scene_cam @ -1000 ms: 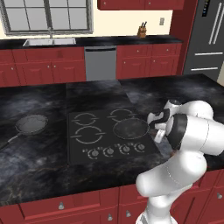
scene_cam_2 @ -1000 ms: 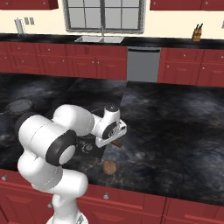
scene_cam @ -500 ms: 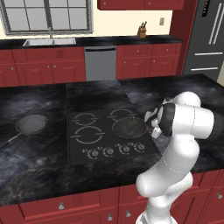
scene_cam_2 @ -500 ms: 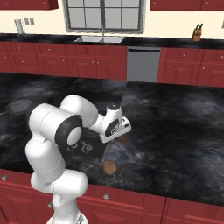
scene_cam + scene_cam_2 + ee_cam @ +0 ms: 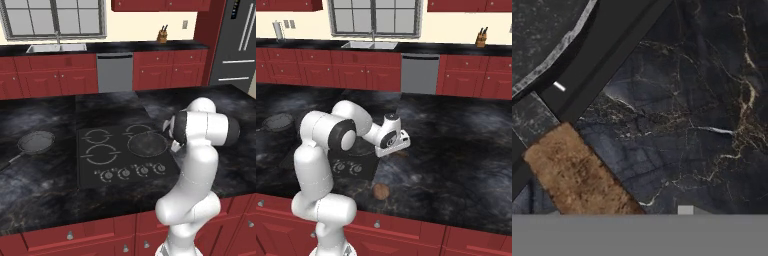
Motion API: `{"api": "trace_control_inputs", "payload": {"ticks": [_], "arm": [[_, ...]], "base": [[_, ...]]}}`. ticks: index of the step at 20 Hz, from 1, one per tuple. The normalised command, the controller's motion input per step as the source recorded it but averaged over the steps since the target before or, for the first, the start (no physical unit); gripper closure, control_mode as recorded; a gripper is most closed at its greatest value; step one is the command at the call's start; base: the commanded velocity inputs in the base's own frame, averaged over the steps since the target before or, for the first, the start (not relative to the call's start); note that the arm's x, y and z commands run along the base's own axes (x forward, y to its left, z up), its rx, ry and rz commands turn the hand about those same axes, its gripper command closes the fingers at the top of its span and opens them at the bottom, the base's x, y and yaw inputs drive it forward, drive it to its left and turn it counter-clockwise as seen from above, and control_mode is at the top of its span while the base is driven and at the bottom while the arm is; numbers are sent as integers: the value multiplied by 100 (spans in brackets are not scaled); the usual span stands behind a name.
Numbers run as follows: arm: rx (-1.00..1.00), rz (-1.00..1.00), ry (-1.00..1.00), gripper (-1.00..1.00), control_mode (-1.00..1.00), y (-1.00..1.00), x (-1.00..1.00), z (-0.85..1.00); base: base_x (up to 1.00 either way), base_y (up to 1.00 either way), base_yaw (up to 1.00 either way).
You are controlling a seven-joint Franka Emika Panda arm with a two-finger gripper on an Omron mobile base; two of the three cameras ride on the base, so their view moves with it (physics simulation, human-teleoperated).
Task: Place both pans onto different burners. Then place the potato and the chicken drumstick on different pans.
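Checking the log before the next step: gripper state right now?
Gripper: cannot tell; fingers hidden. It hovers near the handle of the pan.

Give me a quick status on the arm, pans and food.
Gripper low over counter right of cooktop, jaw state unclear. One pan on a right burner; other pan on counter, left. Potato near counter edge. Drumstick not in view.

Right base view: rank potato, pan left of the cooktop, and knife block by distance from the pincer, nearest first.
From the pincer, whose fingers are hidden under the hand:
1. Potato, on the counter just below it, toward the front edge.
2. Pan, far left on the counter.
3. Knife block, back counter, upper right.
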Motion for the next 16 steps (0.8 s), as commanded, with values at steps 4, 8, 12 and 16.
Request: {"api": "trace_control_inputs", "payload": {"ticks": [4,8,12,16], "arm": [[-3,0,6,-100,-100,9,0,-68],[-8,5,0,-100,-100,4,-3,-30],[-3,17,0,-100,-100,16,-24,15],[0,18,0,-100,-100,17,-39,52]], "base": [[0,0,0],[0,0,0],[0,0,0],[0,0,0]]}}
